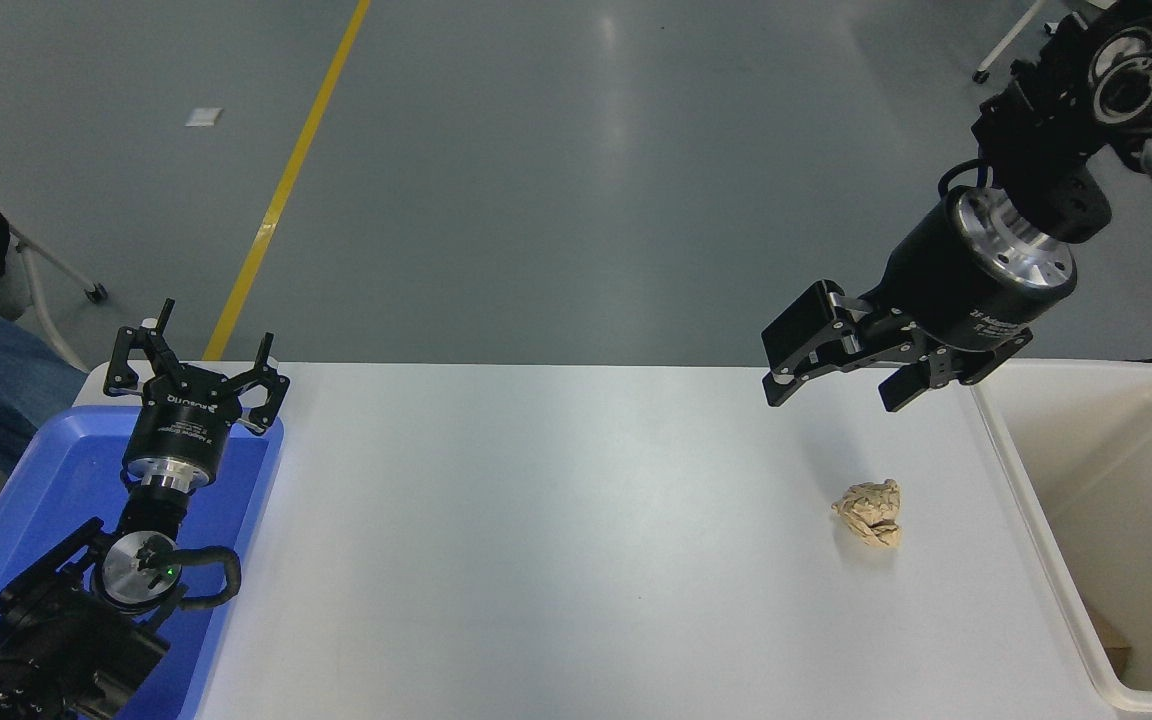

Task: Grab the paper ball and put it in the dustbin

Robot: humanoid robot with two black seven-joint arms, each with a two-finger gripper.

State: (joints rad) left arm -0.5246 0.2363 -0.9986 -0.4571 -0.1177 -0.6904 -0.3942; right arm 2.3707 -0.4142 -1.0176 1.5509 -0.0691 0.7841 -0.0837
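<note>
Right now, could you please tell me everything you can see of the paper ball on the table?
The paper ball is a small, lumpy wad of crumpled beige-tan paper, deeply creased. It lies loose on the white table, right of centre, apart from the cream-white dustbin to its right. Nothing touches it but the tabletop. The right claw hangs open in the air above and beyond it, not in contact.

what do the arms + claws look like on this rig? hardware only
Both arms are black with silver metal wrist rings. Left claw: thin black fingers, white print on its body, a looped black cable and green LED below. Right claw: blockier black fingers, small white lettering on the wrist.
</note>
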